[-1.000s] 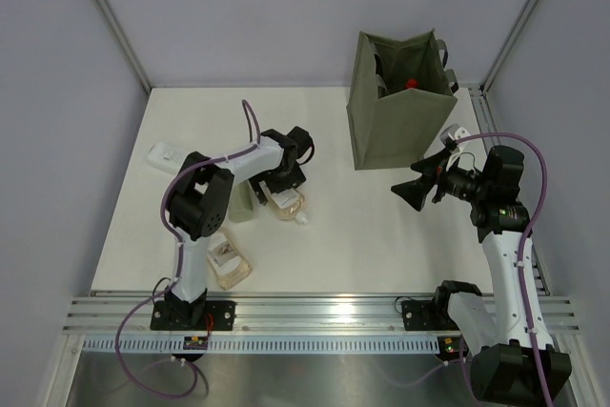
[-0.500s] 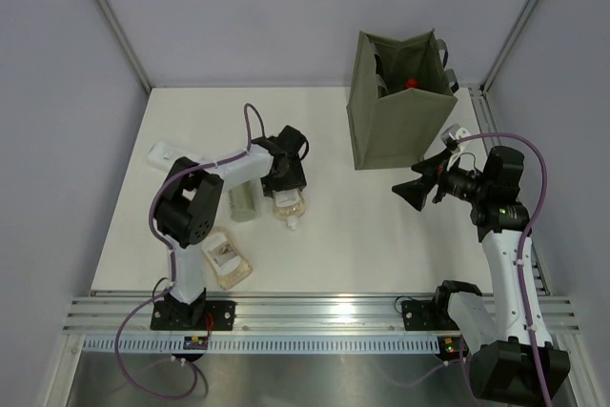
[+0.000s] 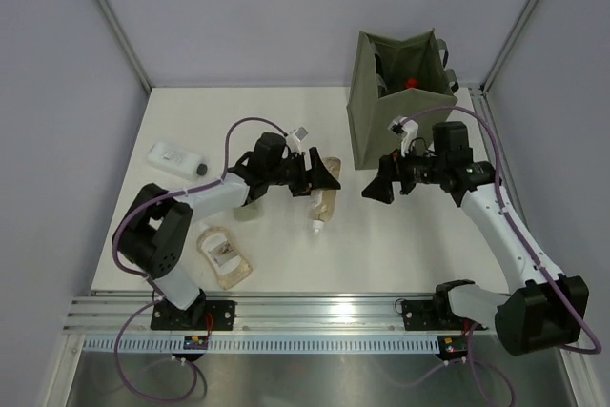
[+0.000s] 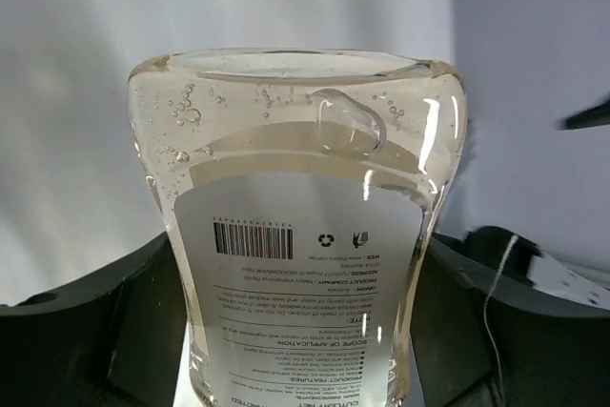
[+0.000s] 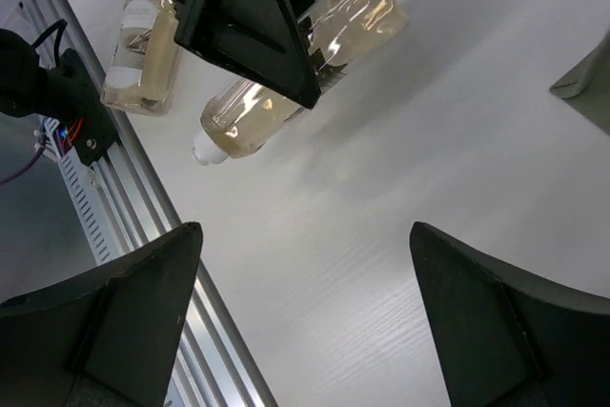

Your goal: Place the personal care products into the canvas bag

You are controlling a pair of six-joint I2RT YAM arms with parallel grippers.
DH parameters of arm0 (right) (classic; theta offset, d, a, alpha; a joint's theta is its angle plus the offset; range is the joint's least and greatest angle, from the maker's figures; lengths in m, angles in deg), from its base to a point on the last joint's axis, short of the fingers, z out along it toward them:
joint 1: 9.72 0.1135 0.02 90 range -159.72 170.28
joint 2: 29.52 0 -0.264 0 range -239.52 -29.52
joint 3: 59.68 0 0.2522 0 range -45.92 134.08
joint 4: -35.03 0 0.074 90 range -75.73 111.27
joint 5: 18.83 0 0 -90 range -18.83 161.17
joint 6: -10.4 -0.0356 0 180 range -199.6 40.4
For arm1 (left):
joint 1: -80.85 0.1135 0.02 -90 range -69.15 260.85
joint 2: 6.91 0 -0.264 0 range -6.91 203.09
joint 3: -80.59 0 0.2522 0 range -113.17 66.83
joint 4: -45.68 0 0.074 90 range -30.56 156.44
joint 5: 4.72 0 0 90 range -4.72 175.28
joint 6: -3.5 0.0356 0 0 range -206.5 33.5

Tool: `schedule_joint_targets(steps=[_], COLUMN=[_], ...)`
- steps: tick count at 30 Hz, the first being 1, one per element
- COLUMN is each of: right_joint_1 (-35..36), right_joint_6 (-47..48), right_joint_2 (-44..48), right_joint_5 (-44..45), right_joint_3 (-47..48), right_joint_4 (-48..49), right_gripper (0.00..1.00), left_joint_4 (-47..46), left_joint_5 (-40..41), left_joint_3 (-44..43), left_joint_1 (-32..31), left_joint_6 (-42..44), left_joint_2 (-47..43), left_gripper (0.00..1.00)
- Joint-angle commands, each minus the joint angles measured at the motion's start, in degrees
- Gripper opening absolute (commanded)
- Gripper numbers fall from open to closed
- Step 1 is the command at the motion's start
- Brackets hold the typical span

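My left gripper (image 3: 321,178) is shut on a clear amber-liquid pouch (image 3: 325,201) and holds it above the table, white spout (image 3: 315,228) pointing toward the near edge. In the left wrist view the pouch (image 4: 300,188) fills the space between the black fingers (image 4: 91,316), its white label facing the camera. My right gripper (image 3: 375,189) stands open just right of it, nothing between its fingers (image 5: 124,316); from there I see the held pouch (image 5: 319,50). The olive canvas bag (image 3: 398,126) stands upright at the back right, a red cap (image 3: 412,83) showing inside.
A second amber pouch (image 3: 225,256) lies near the left arm's base, also seen as the pouch (image 5: 143,45) from the right wrist. A flat white bottle (image 3: 176,154) lies at the far left. A pale green bottle (image 3: 245,213) is partly hidden under the left arm. Aluminium rails (image 3: 315,312) run along the near edge.
The left gripper closed on the pouch, lifted it and swung it right toward the bag. The right arm moved left and down to face it, jaws still open.
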Motion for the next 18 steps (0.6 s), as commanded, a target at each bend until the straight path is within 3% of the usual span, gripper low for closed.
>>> schedule_joint_targets(steps=[1, 3, 8, 11, 14, 18], right_joint_1=[7.93, 11.99, 13.67, 15.24, 16.04, 16.91], right_joint_6=[-19.59, -26.86, -39.54, -39.55, -38.06, -33.77], right_joint_2=[0.34, -0.01, -3.7, -6.25, -6.61, -6.25], right_joint_5=[19.14, 27.41, 27.38, 25.19, 20.72, 16.05], right_joint_3=[0.89, 0.62, 5.18, 7.12, 5.29, 3.0], right_joint_4=[9.01, 11.94, 16.0, 16.87, 19.33, 20.31], right_gripper=[1.0, 1.0, 0.99, 1.0, 0.99, 1.0], left_joint_4=[-23.36, -29.67, -33.84, -34.19, -28.58, -27.5], left_joint_5=[-11.53, -11.88, -12.41, -12.24, -7.77, 7.48], left_joint_3=[4.99, 7.56, 13.36, 16.09, 16.36, 21.09], left_joint_1=[0.18, 0.18, 0.18, 0.18, 0.88, 2.12], left_joint_6=[-9.52, -11.82, -12.01, -11.04, -10.34, -18.22], left_joint_2=[-7.37, -8.61, -11.33, -13.27, -16.35, -21.7], left_gripper=[0.0, 0.0, 0.0, 0.0, 0.0, 0.0])
